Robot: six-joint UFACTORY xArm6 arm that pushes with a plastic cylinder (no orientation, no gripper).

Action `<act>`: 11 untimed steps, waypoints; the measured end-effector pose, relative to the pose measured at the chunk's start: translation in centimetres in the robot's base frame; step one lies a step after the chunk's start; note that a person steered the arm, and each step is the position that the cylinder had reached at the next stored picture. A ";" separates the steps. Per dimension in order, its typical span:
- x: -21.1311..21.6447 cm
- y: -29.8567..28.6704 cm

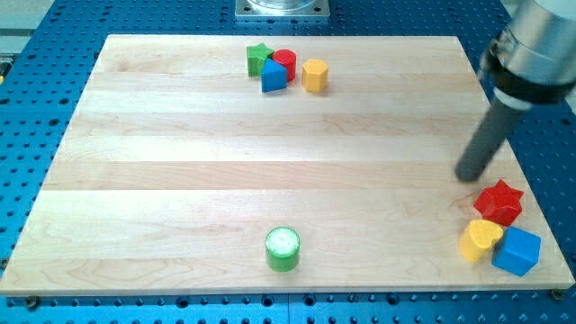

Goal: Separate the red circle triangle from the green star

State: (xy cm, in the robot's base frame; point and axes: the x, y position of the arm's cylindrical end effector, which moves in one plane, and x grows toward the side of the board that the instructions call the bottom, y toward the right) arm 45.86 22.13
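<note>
Arm housing is cut off by the view's top right corner; only the grey collar and the dark rod show. There is no claw on this rig, so nothing to open or close; the rod ends in my tip (pixel 469 176), resting on the board near the view's right edge, just above and left of the red star (pixel 499 202), apart from it.

Task group sits at the view's top centre. The green star (pixel 258 58) is partly hidden behind the blue triangle (pixel 274 76); the red circle (pixel 285 63) stands just right of the star, also partly covered by the triangle. All three appear to touch. A yellow hexagon (pixel 314 75) stands just right of them; whether it touches is hard to tell.

Bottom right corner: red star, yellow heart (pixel 480 239) and blue cube (pixel 517 251) clustered closely. A green cylinder (pixel 283 248) with a pale top stands alone at bottom centre.

Board (pixel 180 171) is pale planked wood on a blue perforated base (pixel 36 99). My tip is well apart from the task group.
</note>
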 end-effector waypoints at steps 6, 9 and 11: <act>-18.7 -20.8; -8.8 -23.0; -11.4 -20.5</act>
